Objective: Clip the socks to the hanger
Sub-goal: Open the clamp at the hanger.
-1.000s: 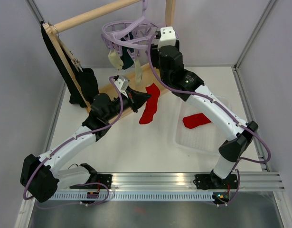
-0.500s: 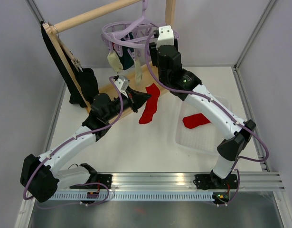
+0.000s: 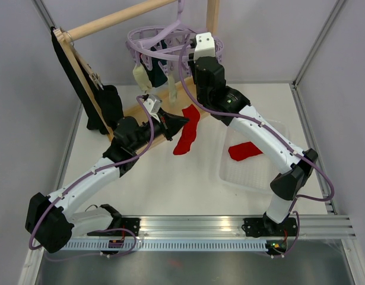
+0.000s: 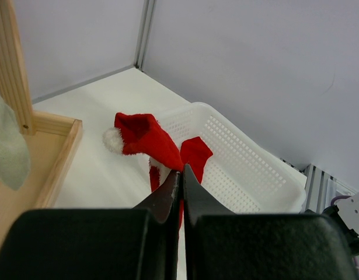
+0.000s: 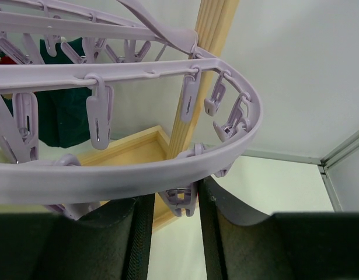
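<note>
The left claw (image 4: 180, 175) is shut tight, its two tips meeting on the fabric of a red sock with a white tuft (image 4: 147, 140); it looks pinched there, though the exact bite is hard to see; in the overhead view this sock sits mid-counter, near the rack's base. Holding it by one thin edge would let the rest trail free, so an end can be offered to a clip.

Above and behind, the hanger (image 3: 148, 37) hangs by its hook from the wooden rack (image 3: 117, 19), which puts its dangling clips at arm's reach; cream socks (image 3: 142, 76) and a dark teal sock (image 5: 62, 111) hang from clips on its left side, so part of the task looks done.

On the hanger's right side, the right claw (image 5: 174, 204) stands partly open with one lavender clip (image 5: 180, 195) between its fingers, just under the outer ring; whether the pads press the clip I cannot tell. My guess is that it is placed to squeeze this clip open for the red sock.

Farther right, a white perforated basket (image 4: 249, 157) rests on the counter (image 3: 170, 178) with another red sock (image 3: 246, 150) lying in it, presumably waiting its turn.

No brand, label or writing can be read in any view.
</note>
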`<state>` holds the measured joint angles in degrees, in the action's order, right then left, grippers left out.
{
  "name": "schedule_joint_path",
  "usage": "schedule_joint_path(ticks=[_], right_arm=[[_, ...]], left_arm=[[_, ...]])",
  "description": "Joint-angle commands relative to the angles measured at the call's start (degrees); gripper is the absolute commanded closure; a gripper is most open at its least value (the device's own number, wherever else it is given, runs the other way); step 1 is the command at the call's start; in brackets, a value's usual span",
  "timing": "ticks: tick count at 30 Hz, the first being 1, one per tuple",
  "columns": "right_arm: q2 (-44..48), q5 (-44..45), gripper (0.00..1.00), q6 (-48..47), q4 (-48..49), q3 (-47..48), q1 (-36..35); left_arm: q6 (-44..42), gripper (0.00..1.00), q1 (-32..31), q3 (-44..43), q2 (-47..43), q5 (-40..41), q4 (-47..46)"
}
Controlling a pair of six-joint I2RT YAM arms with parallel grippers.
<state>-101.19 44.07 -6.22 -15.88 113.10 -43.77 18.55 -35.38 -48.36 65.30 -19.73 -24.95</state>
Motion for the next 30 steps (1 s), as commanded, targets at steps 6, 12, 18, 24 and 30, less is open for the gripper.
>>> schedule_joint_path(ticks=[6,12,18,24,30], right_arm=[[0.99,0.4,0.82,0.94,1.11,2.65,-0.18],[1.96,-0.83,1.0,4.37,-1.52,3.09,-0.26],[3.01,-3.11,1.0,9.64,-4.6,3.44,-0.26],[3.19,-4.26,1.0,13.68,-7.67,4.67,-0.26],[2.84,-4.7,1.0,16.5,-10.04,6.61,-0.18]], left_arm=[[-1.67,0.98,-0.13,-0.77,-0.35,0.12,-0.98],[-1.49,0.98,-0.13,-2.18,2.11,-0.57,-3.52],[-4.38,0.98,-0.13,-5.34,6.94,-1.63,-6.77],[-14.84,0.98,-0.22,-6.92,10.11,-0.05,-12.31],[-25.83,0.98,-0.31,-9.73,13.89,3.64,-15.04]])
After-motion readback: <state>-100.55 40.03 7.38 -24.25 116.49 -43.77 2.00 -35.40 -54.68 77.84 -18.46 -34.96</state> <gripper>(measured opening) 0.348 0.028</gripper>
